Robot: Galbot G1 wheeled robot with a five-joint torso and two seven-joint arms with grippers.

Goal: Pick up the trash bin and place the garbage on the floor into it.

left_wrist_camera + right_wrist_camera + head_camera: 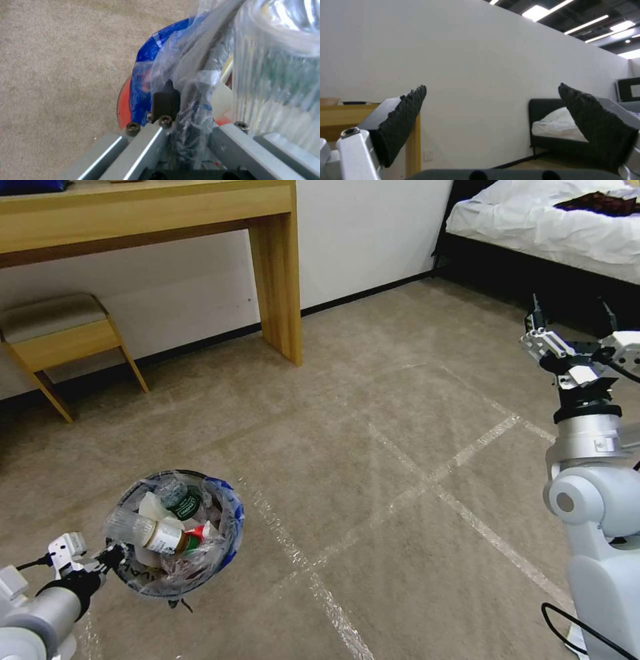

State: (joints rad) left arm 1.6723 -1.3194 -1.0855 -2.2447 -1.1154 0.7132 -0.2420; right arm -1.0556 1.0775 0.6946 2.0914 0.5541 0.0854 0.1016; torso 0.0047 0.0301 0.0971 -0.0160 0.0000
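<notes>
The trash bin, full of garbage, is gripped at its rim by the left end effector; the right end effector is held released, raised at right. The carpet looks cleared, so setting down is judged next.

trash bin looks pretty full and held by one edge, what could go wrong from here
The left gripper holds the trash bin only at its rim, pinching the plastic bag with it, so the grip might slip or the liner tear. The bin is packed: a clear bottle lies across the top near the rim and could roll out if the bin tilts. The right gripper is raised and open near the bed, so it could not steady the bin.
</notes>
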